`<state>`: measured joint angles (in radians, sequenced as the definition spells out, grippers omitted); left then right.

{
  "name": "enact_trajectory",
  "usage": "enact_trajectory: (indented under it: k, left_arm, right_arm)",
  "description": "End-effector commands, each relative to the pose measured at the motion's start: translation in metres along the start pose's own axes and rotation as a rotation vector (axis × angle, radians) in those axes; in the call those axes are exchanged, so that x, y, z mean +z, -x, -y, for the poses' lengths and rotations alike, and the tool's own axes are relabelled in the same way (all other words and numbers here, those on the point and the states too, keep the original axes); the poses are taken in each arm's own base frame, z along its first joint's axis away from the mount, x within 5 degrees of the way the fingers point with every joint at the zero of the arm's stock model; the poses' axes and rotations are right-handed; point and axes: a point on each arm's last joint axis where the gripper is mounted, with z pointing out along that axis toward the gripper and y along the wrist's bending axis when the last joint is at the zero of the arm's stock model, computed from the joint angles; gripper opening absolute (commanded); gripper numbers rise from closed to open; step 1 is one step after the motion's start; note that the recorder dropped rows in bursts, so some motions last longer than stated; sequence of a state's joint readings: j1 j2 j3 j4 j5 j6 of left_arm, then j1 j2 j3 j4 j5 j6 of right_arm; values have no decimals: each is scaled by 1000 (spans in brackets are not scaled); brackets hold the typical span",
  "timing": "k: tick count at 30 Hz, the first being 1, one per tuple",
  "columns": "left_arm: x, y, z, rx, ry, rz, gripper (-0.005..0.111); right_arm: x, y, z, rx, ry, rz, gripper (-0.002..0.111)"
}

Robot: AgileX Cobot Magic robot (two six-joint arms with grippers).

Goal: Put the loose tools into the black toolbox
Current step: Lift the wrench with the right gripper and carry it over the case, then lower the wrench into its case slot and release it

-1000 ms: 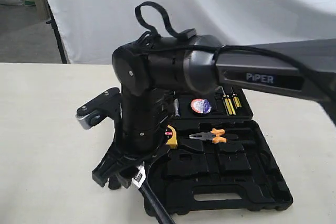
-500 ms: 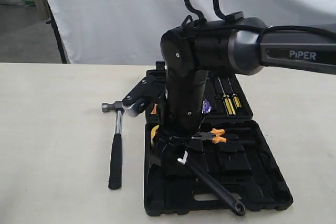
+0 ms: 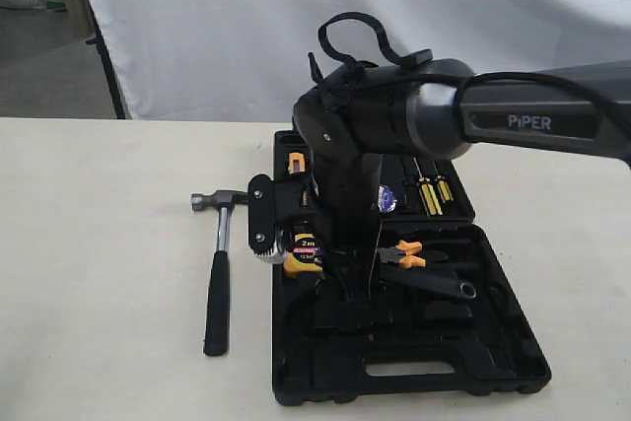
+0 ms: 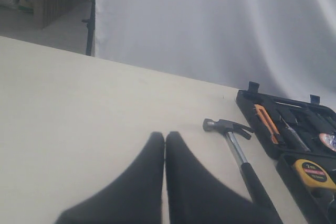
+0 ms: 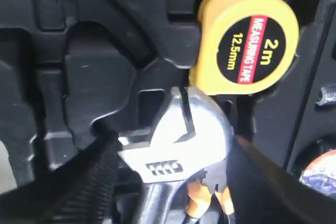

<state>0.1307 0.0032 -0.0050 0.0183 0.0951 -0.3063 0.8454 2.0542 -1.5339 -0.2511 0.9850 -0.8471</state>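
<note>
The black toolbox [image 3: 493,377] lies open on the table. My right gripper [image 3: 353,288] points down into it, shut on the silver head of the adjustable wrench [image 5: 176,145]. The wrench's black handle [image 3: 434,286] runs out to the right, low over the orange-handled pliers [image 3: 406,255]. The claw hammer [image 3: 219,273] lies on the table left of the box, also seen from the left wrist [image 4: 239,148]. The small tape roll [image 3: 386,201] sits in the lid half, mostly hidden behind the arm. My left gripper [image 4: 165,135] hangs shut and empty over bare table, short of the hammer.
A yellow tape measure [image 5: 244,45] sits in its recess just beyond the wrench head. Screwdrivers [image 3: 431,194] and an orange knife [image 4: 266,124] lie in the lid half. A white backdrop hangs behind the table.
The right arm carried the wrench from the box's left front edge to over its middle. The handle swung round to point right and dropped low. The hammer came into view.
</note>
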Motion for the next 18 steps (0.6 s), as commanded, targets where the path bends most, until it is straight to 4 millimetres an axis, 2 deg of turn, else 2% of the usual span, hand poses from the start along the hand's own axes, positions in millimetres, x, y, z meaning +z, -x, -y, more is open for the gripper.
enact_trajectory:
  k: [1,4,9,14,18]
  left_arm:
    - [0,2,-1,0,21,20,1]
    - [0,2,-1,0,21,20,1]
    - [0,2,-1,0,21,20,1]
    - [0,2,-1,0,21,20,1]
    - [0,2,-1,0,21,20,1]
  right_arm:
    - [12,-1,2,-53,-1,-21,0]
    - [21,-2,1,-71,15,-54,0]
    - [22,-4,2,-69,17,-66,0]
    - [26,-17,8,0,33,-61,0]
    - [28,-19,11,44,28,-36,0]
